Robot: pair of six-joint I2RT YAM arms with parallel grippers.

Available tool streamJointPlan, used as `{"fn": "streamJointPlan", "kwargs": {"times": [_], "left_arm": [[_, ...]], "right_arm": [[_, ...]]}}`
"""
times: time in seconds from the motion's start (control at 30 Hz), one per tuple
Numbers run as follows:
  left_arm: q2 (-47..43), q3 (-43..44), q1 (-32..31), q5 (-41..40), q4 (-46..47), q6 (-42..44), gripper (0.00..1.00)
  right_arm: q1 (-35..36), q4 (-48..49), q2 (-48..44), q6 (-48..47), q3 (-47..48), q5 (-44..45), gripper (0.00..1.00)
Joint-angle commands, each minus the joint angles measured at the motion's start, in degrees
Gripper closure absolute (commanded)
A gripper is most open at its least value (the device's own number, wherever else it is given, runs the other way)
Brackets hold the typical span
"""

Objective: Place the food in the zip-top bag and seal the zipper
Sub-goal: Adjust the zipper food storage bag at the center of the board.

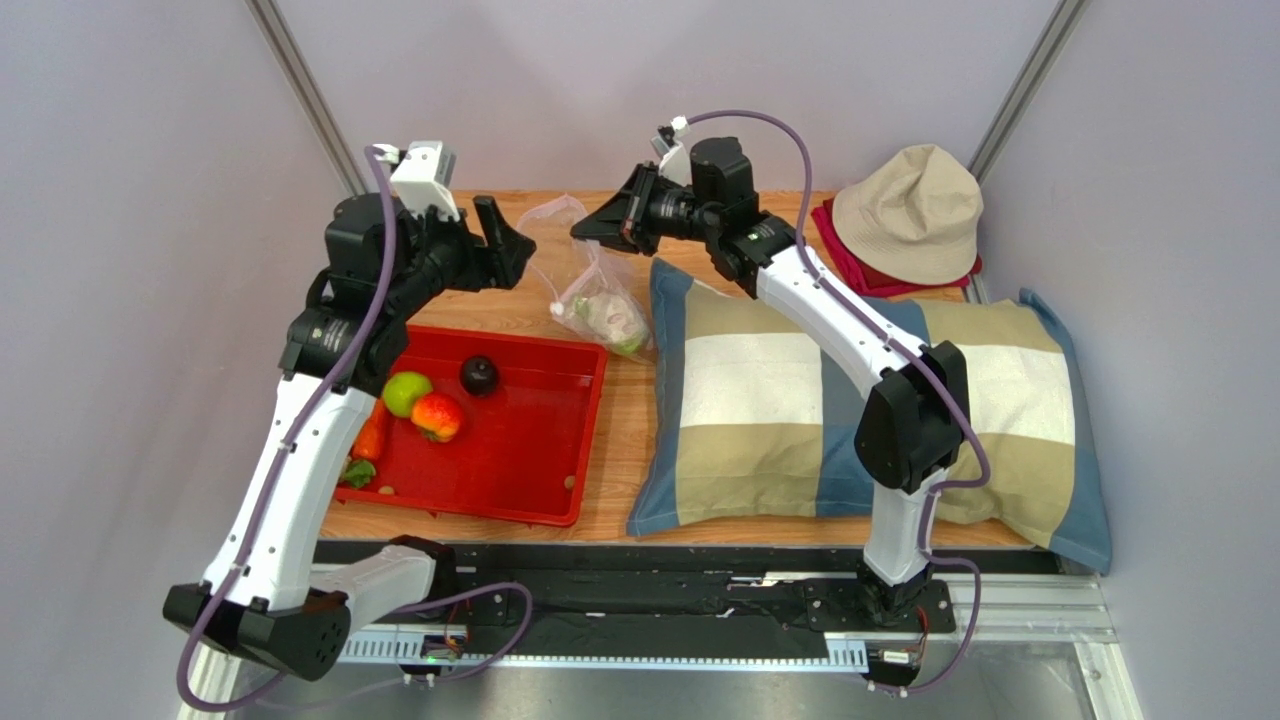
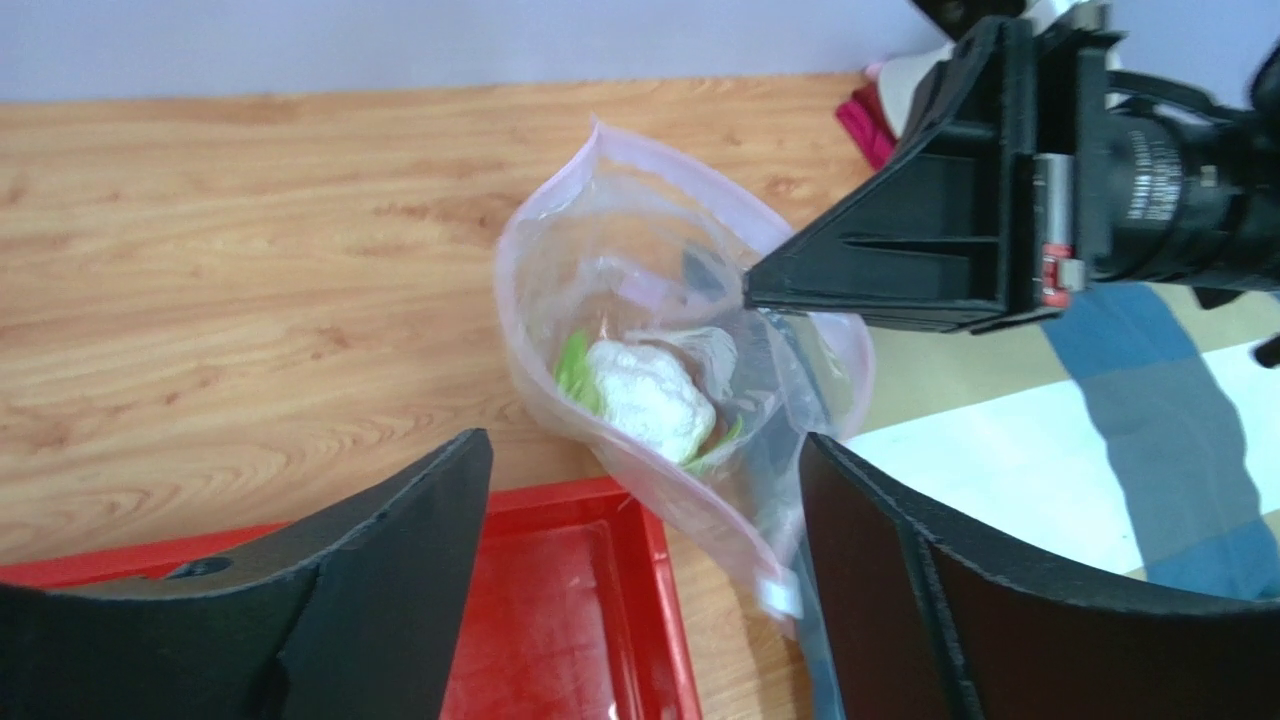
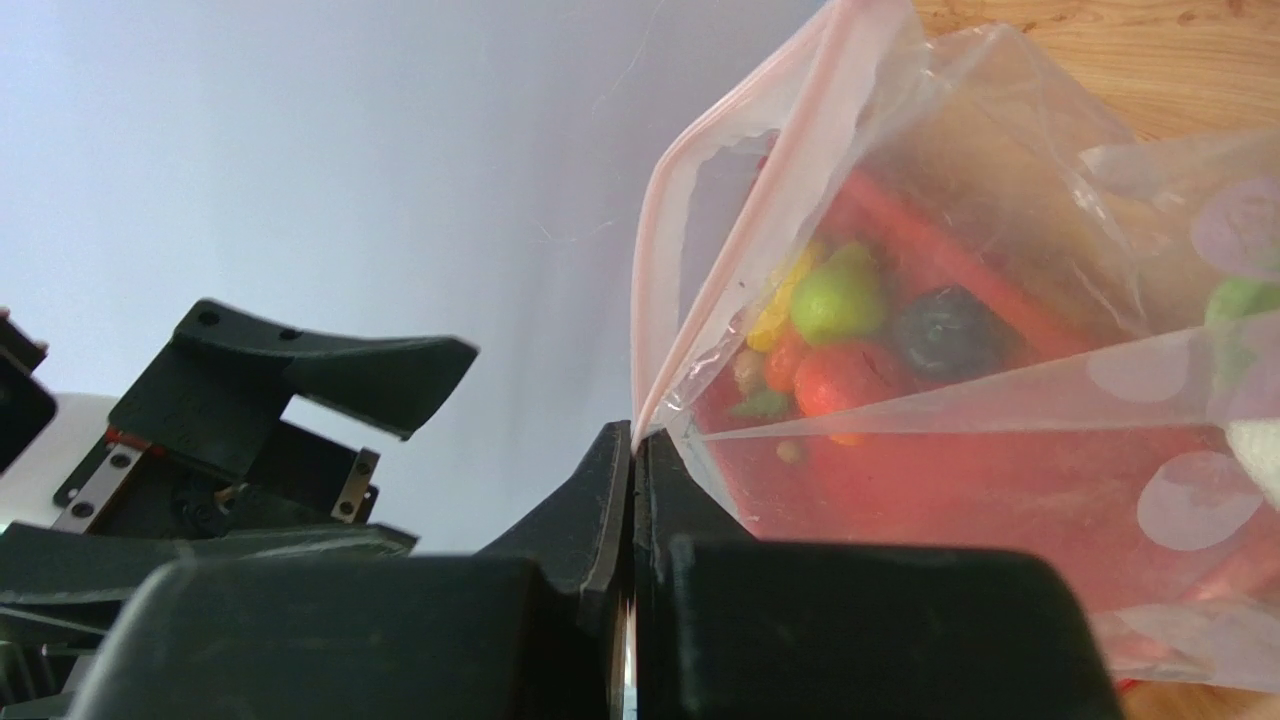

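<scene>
Right gripper [image 3: 631, 465]: pinched flat on the bag [image 2: 646, 240] at its rim, holding the mouth up.
Left gripper [image 1: 508, 248]: jaws wide, nothing between them, above the bag's mouth.
Bag: hanging above the table [image 2: 226, 270] between the tray [image 1: 526, 450] and the pillow [image 1: 751, 405], with the cauliflower [image 2: 646, 393] at its bottom.
Food left: the apple [image 1: 404, 393], red fruit [image 1: 437, 416], dark fruit [image 1: 478, 375] and carrot [image 1: 368, 435] lie in the tray.
Risk, slip: one thin pinch holds the rim, so a tug may pull it free and collapse the mouth.
Risk, miss: the mouth looks narrow, so a dropped fruit may hit the zipper [image 3: 661, 240] and roll off.
Risk, collision: the two grippers are close together.
</scene>
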Motion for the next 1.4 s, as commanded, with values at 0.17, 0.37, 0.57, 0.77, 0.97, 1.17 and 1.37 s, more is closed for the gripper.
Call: {"fn": "streamJointPlan", "kwargs": {"times": [0.17, 0.37, 0.57, 0.77, 0.97, 1.17, 1.37], "left_arm": [[10.3, 4.3, 3.0, -1.0, -3.5, -2.4, 0.17], [15.0, 4.7, 3.1, 3.5, -3.3, -4.6, 0.36], [15.1, 5.4, 3.1, 7.4, -5.5, -3.6, 0.92], [12.7, 3.2, 3.1, 7.9, -5.1, -3.5, 1.0], [12.2, 2.7, 3.1, 8.5, -4.6, -3.0, 1.0], [11.9, 3.3, 3.1, 8.1, -5.1, -2.7, 1.0], [11.4, 3.8, 3.8, 7.9, -5.2, -2.9, 1.0]], "right_arm": [[0.2, 2.3, 0.1, -2.7, 0.3, -3.0, 1.0], [0.2, -2.1, -0.6, -7.5, -0.3, -3.0, 1.0], [0.1, -16.1, -2.3, -23.0, 2.4, 4.4, 1.0], [0.2, -24.3, -3.5, -31.8, 4.1, 13.1, 0.75], [-0.3, -23.9, -4.2, -30.8, 4.0, 10.6, 0.63], [-1.7, -20.1, -4.7, -27.1, 4.1, 4.1, 0.73], [-1.8, -19.9, -5.9, -27.1, 4.9, 4.1, 0.91]]}}
